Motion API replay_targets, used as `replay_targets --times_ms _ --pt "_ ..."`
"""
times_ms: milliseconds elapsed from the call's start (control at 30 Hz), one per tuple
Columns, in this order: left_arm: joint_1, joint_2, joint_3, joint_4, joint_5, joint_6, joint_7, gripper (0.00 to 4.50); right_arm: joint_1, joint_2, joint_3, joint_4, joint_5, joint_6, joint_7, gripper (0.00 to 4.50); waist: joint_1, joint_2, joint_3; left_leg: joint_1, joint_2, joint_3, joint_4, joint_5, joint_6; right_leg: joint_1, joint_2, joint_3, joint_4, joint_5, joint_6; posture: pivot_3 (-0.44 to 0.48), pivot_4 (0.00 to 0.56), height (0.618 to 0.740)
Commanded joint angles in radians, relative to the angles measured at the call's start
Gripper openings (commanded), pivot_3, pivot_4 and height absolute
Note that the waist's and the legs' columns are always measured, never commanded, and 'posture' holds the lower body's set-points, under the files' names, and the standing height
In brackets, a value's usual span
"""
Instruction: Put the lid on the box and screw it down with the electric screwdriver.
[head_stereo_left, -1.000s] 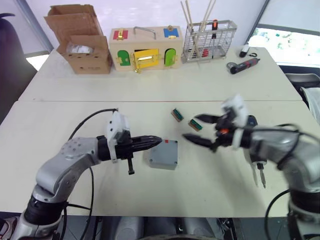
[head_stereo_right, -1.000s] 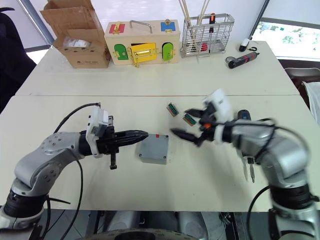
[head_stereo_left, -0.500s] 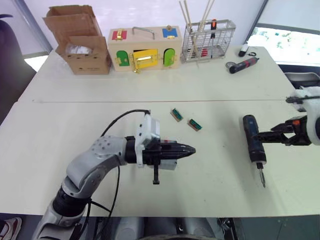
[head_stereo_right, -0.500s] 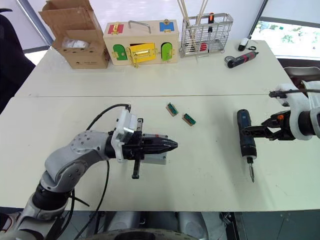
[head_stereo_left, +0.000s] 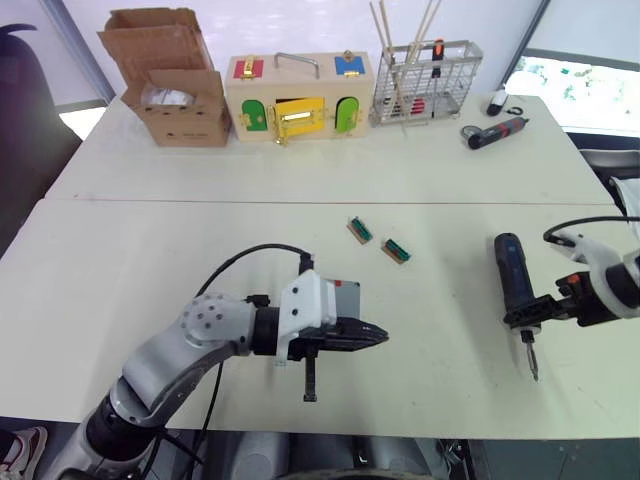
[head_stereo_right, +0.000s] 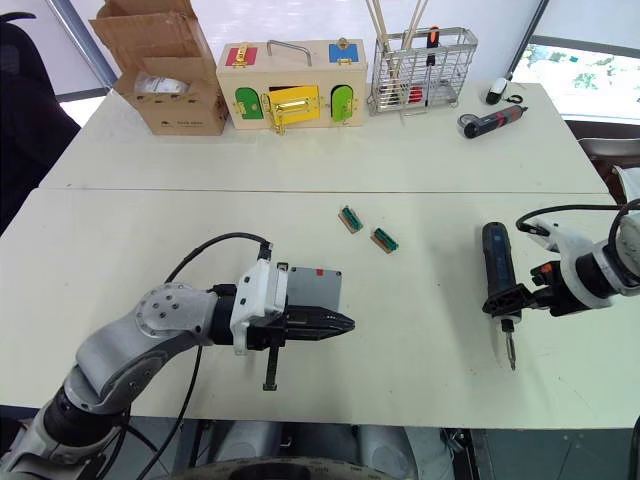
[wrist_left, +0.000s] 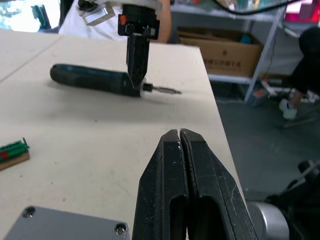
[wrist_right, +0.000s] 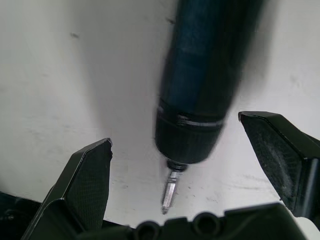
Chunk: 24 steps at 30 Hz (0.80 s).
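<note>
Grey box (head_stereo_right: 314, 286) partly behind the left tool (head_stereo_right: 343, 325).

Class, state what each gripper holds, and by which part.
Nothing is held. The left gripper is shut and empty; the right gripper is open around the electric screwdriver, near its bit end.

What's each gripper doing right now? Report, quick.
Left gripper: shut, holding nothing, beside the box.
Right gripper: open, fingers either side of the electric screwdriver, not gripping it.

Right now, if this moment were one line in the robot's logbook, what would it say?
left gripper: jaws shut, empty, over lidded box | right gripper: jaws open, astride electric screwdriver lying on table | screws: not yet driven
</note>
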<state>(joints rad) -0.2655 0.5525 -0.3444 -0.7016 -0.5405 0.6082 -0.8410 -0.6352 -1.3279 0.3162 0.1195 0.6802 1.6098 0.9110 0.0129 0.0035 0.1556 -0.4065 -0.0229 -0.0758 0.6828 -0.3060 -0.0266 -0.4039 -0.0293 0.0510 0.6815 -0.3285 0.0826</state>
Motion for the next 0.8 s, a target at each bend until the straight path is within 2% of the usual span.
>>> replay_targets --times_ms 33,167,267,433,533,733,800 --pt "-0.004 -0.014 -0.007 -0.048 0.012 -0.018 0.025 0.00 -0.032 0.020 0.025 0.032 -0.036 0.004 -0.003 4.49 0.000 0.000 0.000 0.000 0.000 0.000 0.000 0.000 0.000 0.000 0.000 0.000 0.000 0.000 0.000 0.000 0.150 0.740" --pt "0.013 -0.031 -0.023 -0.053 0.017 -0.012 0.049 0.00 -0.083 0.085 0.096 0.118 -0.117 -0.031 -0.021 4.49 -0.003 -0.001 0.000 0.000 0.000 0.000 0.000 0.000 0.000 0.000 0.000 0.000 0.000 0.000 0.000 0.000 0.150 0.740" --pt "0.032 -0.033 -0.038 -0.050 0.033 -0.023 0.062 0.00 -0.133 0.133 0.149 0.184 -0.161 -0.043 -0.011 4.49 -0.007 -0.009 -0.001 0.003 0.001 0.000 0.000 0.000 0.000 0.003 0.001 0.000 0.000 0.000 0.000 0.000 0.150 0.740" --pt "0.044 -0.055 -0.046 -0.050 0.055 -0.022 0.096 0.00 -0.227 0.201 0.258 0.322 -0.263 -0.123 0.038 4.49 -0.010 -0.014 0.000 0.018 0.001 -0.001 -0.001 0.000 0.000 0.024 0.000 -0.001 -0.011 0.001 -0.002 0.000 0.150 0.740" --pt "0.060 -0.056 -0.050 -0.065 0.064 -0.015 0.115 0.00 -0.244 0.219 0.303 0.346 -0.314 -0.177 0.078 4.49 -0.012 -0.017 -0.002 0.023 0.000 -0.001 -0.001 -0.002 0.002 0.032 -0.001 -0.002 -0.018 0.002 -0.001 0.000 0.150 0.740" --pt "0.081 -0.047 -0.047 -0.081 0.071 -0.010 0.135 0.00 -0.241 0.273 0.326 0.381 -0.366 -0.194 0.128 4.49 -0.011 -0.027 -0.007 0.022 0.000 -0.002 -0.001 -0.003 0.003 0.032 -0.002 -0.001 -0.021 0.003 0.001 0.000 0.150 0.740" --pt "0.081 -0.045 -0.046 -0.082 0.074 -0.009 0.137 0.00 -0.225 0.278 0.328 0.390 -0.388 -0.214 0.140 3.94 -0.010 -0.030 -0.009 0.023 0.000 -0.002 -0.002 -0.003 0.003 0.032 -0.002 -0.002 -0.021 0.003 0.001 0.000 0.150 0.740"
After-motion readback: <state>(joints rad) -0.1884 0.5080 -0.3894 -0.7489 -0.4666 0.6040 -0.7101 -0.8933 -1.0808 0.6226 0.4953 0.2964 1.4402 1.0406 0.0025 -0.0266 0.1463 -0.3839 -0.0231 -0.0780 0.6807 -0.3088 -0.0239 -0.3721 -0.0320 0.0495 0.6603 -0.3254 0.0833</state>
